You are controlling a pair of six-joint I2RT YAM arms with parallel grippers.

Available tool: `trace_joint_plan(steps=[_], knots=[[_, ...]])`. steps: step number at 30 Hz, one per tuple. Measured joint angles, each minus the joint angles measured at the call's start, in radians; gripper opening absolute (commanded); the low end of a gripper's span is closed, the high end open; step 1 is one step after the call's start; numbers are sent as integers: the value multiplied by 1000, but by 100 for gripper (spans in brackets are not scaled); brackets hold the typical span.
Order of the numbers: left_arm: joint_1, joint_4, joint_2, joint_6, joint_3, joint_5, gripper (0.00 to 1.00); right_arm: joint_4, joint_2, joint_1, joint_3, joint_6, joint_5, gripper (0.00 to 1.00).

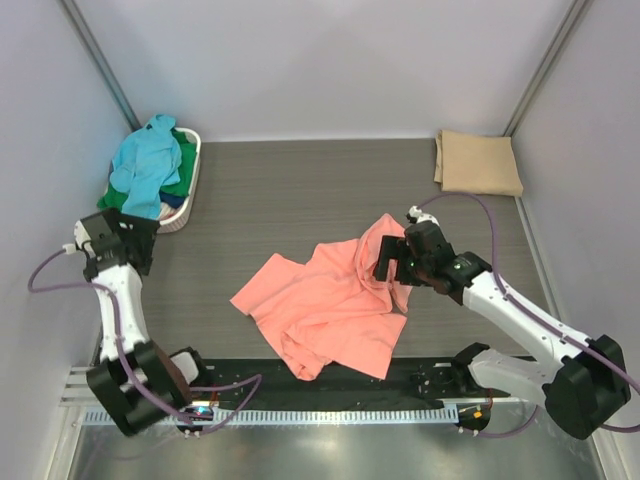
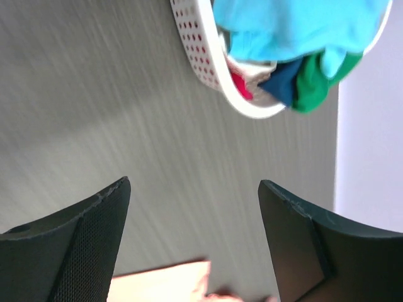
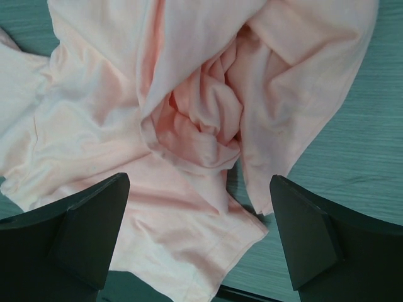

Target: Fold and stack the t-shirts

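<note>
The salmon-pink t-shirt [image 1: 330,305] lies crumpled on the table's middle, bunched at its right side. My right gripper [image 1: 388,262] hovers open over that bunched part; in the right wrist view the cloth [image 3: 189,126] lies between and beyond the open fingers, untouched. My left gripper [image 1: 132,228] is open and empty at the far left, near the basket; a corner of pink cloth [image 2: 167,283] shows at the bottom of its view. A tan t-shirt [image 1: 477,162] lies folded at the back right. Light blue [image 1: 145,165] and green [image 1: 182,170] shirts sit in the basket.
The white slotted laundry basket [image 1: 187,212] stands at the back left, also seen in the left wrist view [image 2: 208,60]. Grey walls enclose the table on three sides. A black strip [image 1: 330,385] runs along the table's near edge.
</note>
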Motion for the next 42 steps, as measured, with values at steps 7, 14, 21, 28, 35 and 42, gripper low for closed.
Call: trace_joint_plan(steps=[7,14,21,28,35,42], knots=[[-230,-137,-336,117,-179,-44,81,5,199,-19,196,-47,82,100],[-499,-219,-346,108,-277,-73,81,54,460,-160,371,-75,87,100],[-605,-140,-205,82,-395,-72,77,95,575,-366,367,-75,52,97],[-616,-27,-122,76,-421,-51,75,139,734,-379,379,-84,19,85],[-641,81,-59,75,-411,-29,69,240,801,-377,431,-90,-13,56],[-697,171,-26,53,-421,-27,52,295,815,-380,422,-83,-73,27]])
